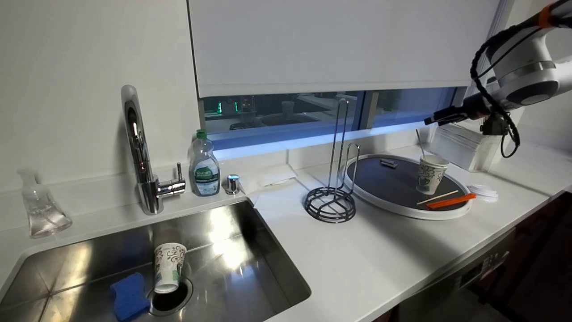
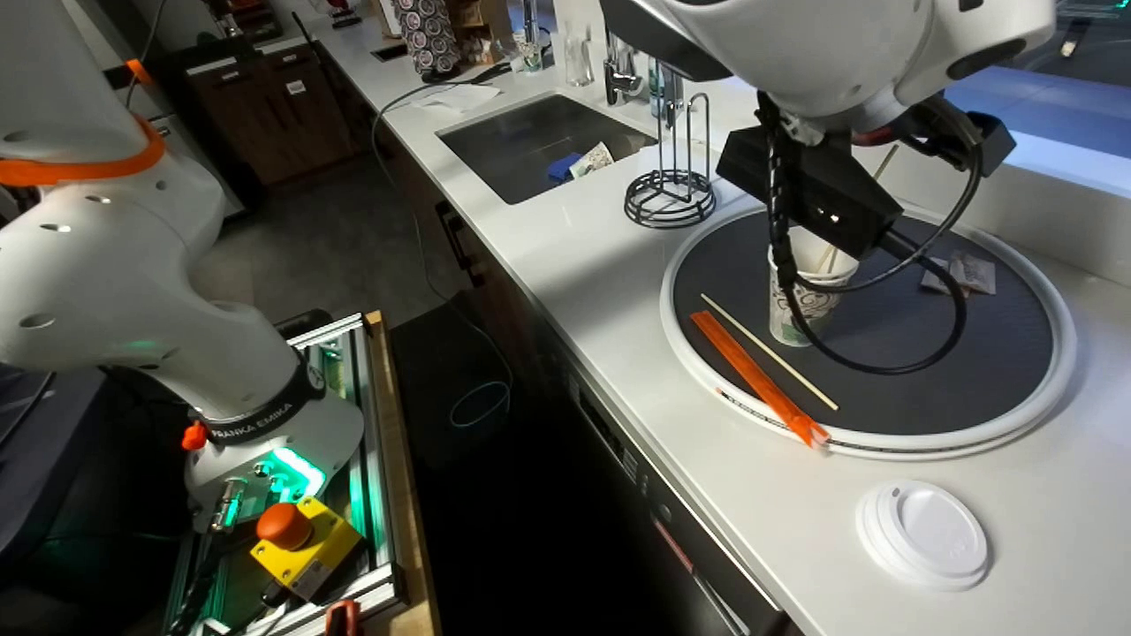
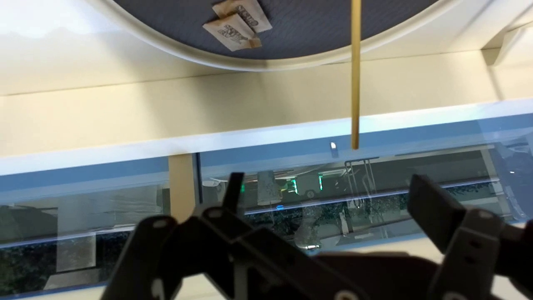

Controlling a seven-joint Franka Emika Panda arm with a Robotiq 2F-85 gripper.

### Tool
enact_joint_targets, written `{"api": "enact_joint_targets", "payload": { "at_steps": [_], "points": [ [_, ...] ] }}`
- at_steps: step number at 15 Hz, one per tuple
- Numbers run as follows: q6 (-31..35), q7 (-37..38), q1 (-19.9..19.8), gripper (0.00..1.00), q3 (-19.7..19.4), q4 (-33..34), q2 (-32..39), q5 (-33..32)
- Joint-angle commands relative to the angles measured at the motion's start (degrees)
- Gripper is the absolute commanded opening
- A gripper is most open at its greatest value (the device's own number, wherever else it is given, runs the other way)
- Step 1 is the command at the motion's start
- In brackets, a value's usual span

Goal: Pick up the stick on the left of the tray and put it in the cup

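The round dark tray (image 1: 373, 179) with a white rim lies on the counter; it shows in all views. A patterned paper cup (image 1: 431, 176) stands upright on it, also in an exterior view (image 2: 789, 305). A thin pale wooden stick (image 2: 769, 352) lies on the tray beside the cup. Another thin stick (image 1: 420, 144) leans upright in the cup; it shows in the wrist view (image 3: 355, 83). My gripper (image 3: 333, 193) is open and empty. In an exterior view the gripper (image 1: 434, 118) is above and beside the stick's top. The cup is out of the wrist view.
An orange packet (image 2: 751, 371) lies by the lying stick, over the tray's rim. Sugar packets (image 3: 239, 25) lie on the tray. White lids (image 2: 923, 534) sit near the counter edge. A wire stand (image 1: 330, 203) stands between tray and sink. The window wall is behind.
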Motion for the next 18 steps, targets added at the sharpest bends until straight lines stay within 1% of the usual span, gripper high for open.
{"api": "enact_joint_targets", "payload": {
  "at_steps": [1,5,7,10,12,15,16,17,18],
  "points": [
    [0.55,10.15,1.50,1.00,-2.32,-3.99,-3.70,-11.12],
    [-2.54,21.79,1.09,1.00,-3.12,-5.17,-5.34,-25.15],
    [-5.15,27.72,0.81,1.00,-3.32,-5.57,-6.08,-32.46],
    [-8.50,35.74,0.74,1.00,-3.32,-5.70,-6.92,-41.32],
    [-10.15,40.80,0.69,1.00,-3.16,-5.71,-7.48,-45.27],
    [-12.37,45.05,0.57,1.00,-2.89,-5.45,-7.82,-49.45],
    [-14.07,46.08,0.51,1.00,-2.87,-5.00,-7.40,-51.11],
    [-11.55,42.98,0.16,1.00,-2.43,-3.94,-6.26,-47.80],
    [-11.79,43.38,0.17,1.00,-2.37,-3.92,-6.29,-48.11]
  ]
}}
